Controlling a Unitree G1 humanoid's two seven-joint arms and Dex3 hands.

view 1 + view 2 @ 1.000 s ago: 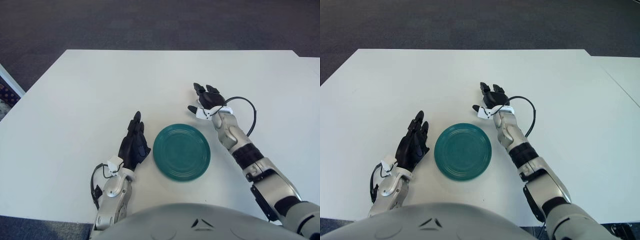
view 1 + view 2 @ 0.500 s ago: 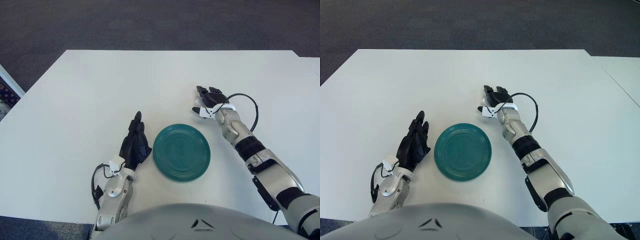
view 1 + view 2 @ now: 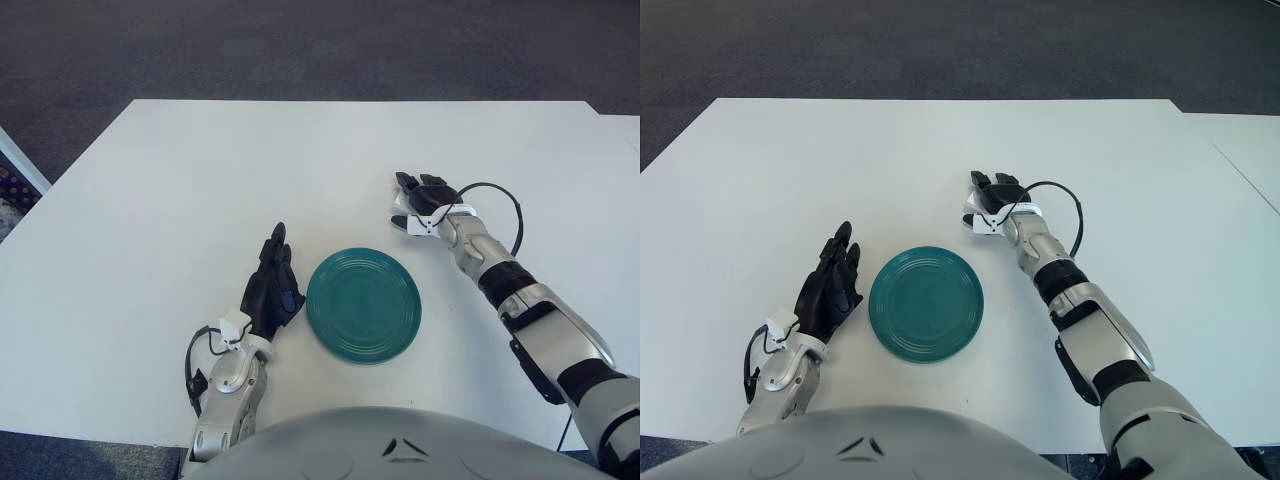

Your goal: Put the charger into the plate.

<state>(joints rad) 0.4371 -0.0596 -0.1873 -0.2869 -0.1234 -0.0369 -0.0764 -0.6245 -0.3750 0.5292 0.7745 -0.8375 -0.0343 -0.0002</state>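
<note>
A round dark green plate (image 3: 363,304) lies on the white table (image 3: 200,170), near its front edge. My right hand (image 3: 421,192) is just behind the plate's right rim, low over the table, with a black cable looping off its wrist (image 3: 497,192). I cannot make out a charger as a separate object; anything under the right hand is hidden. My left hand (image 3: 271,288) is held above the table just left of the plate, fingers stretched out and empty.
The table's far edge (image 3: 360,101) meets dark carpet. A second table surface (image 3: 1240,150) adjoins on the right.
My right hand has shifted slightly to the right and its forearm has swung outward, away from the plate. The left hand and the plate have not moved.
</note>
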